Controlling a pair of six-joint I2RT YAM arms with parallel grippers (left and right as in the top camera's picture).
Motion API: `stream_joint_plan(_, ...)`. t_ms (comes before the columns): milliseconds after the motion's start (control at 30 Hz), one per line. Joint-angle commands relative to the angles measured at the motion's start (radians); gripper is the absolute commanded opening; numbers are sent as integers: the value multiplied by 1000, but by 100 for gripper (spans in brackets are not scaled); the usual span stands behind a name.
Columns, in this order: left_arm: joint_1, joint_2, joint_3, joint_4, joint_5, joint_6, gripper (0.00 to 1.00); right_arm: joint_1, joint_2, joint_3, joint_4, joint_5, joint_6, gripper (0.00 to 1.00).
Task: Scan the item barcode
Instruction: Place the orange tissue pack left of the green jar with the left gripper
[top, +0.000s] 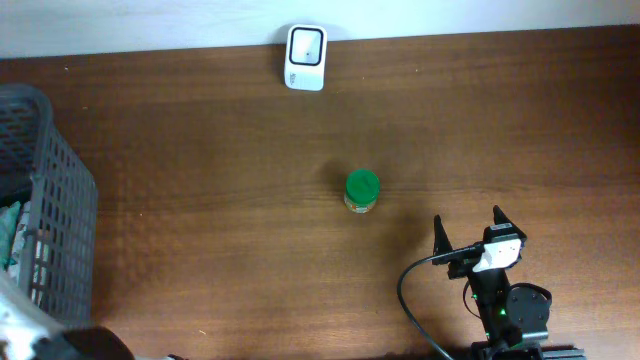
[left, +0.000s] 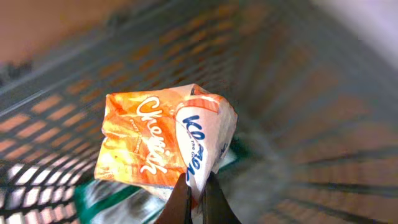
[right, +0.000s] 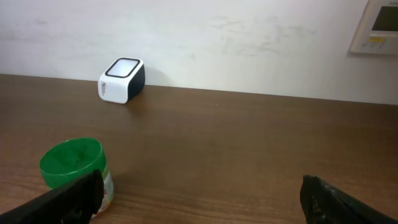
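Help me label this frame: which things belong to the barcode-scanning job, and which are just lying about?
In the job: orange snack packet, pinched by the left gripper; white scanner; gray basket below it.
Lying about: green-lidded jar, untouched; wall panel; open right gripper, idle.

Wooden table (top: 200, 200) bears scanner (top: 305, 58), green-lidded jar (top: 362, 191), basket (top: 65, 230).

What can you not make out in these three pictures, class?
- Barcode of the orange packet: left wrist view, none shows on the facing side; the left claw, shut on it, covers its lower edge.
- Label of the jar: overhead, the green lid hides it; right wrist view, too small.
- Contents of the basket: overhead, cut off by the left edge.
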Motion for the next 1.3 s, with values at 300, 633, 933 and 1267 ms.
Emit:
stream_joint_plan(300, -1000, -89, -222, -196, 114, -64, 0, 6, -6, -5, -5, -6, 7, 98)
stream_joint_plan(633, -1240, 177, -558, 187, 208, -71, 0, 6, -6, -5, -5, -6, 7, 98)
stream_joint_plan(933, -1217, 145, -474, 150, 208, -43, 67, 6, -6, -5, -5, -6, 8, 98)
stream_joint_plan(1267, -500, -312, -180, 47, -49, -44, 63, 6, -6, -5, -5, -6, 7, 98)
